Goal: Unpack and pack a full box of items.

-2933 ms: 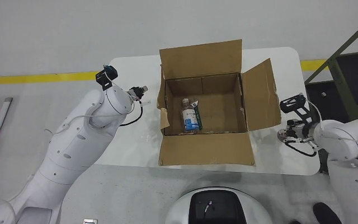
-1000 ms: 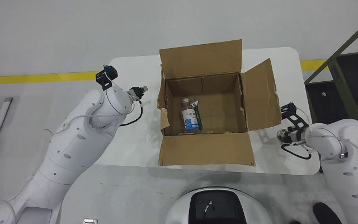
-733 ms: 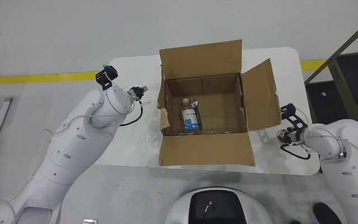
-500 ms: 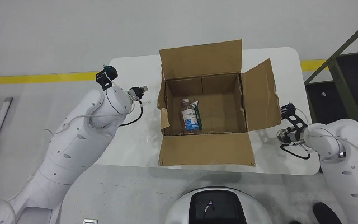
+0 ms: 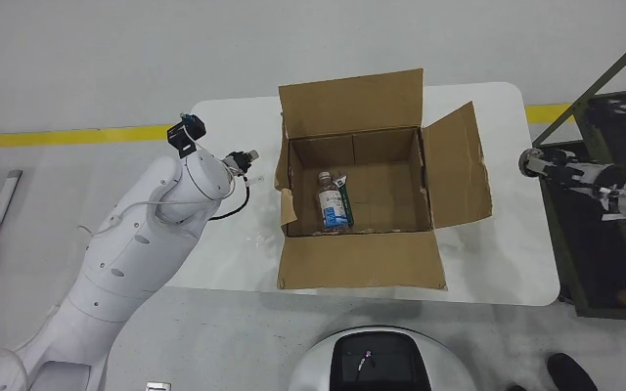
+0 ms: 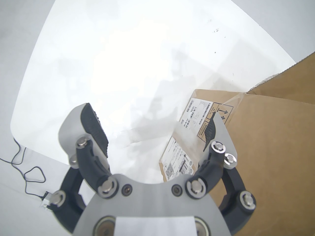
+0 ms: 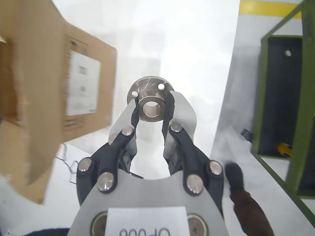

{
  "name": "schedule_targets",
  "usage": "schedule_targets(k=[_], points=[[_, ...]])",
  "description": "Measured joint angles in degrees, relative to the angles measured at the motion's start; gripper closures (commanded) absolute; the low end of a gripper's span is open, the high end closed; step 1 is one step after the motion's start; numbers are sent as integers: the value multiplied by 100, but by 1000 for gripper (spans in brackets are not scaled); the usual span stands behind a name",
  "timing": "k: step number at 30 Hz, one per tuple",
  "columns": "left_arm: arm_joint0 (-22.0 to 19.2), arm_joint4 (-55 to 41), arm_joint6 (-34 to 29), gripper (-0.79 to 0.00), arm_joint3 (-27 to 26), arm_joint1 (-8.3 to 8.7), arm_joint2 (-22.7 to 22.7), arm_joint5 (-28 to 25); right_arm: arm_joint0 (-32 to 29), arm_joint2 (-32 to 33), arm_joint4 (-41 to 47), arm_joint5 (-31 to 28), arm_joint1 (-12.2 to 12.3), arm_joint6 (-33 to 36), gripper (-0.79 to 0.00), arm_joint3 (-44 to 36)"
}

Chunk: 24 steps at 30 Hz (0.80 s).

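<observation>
Box unmoved; flange now aloft.

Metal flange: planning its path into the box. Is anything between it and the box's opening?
Yes: a side flap of the box splays outward between the flange, held in the right gripper, and the inside. Nothing else visible intervenes.
</observation>
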Motion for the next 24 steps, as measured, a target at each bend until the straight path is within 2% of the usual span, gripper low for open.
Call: schedule_targets(k=[5,10,17,20,24], points=[[0,0,0,-785,0,0,0,0,269,196,1199,-58,52,-63,0,-292],[0,0,0,-785,0,0,0,0,625,-362,1729,-262,119,52,0,-329],[0,0,0,-785,0,0,0,0,1182,-2043,1375,-163,121,-16,0,-19],[0,0,0,-785,0,0,0,0,1485,-2907,815,-127,93,-123,0,231],[0,0,0,-785,0,0,0,0,1931,-4252,-382,67,-8,-233,0,750]])
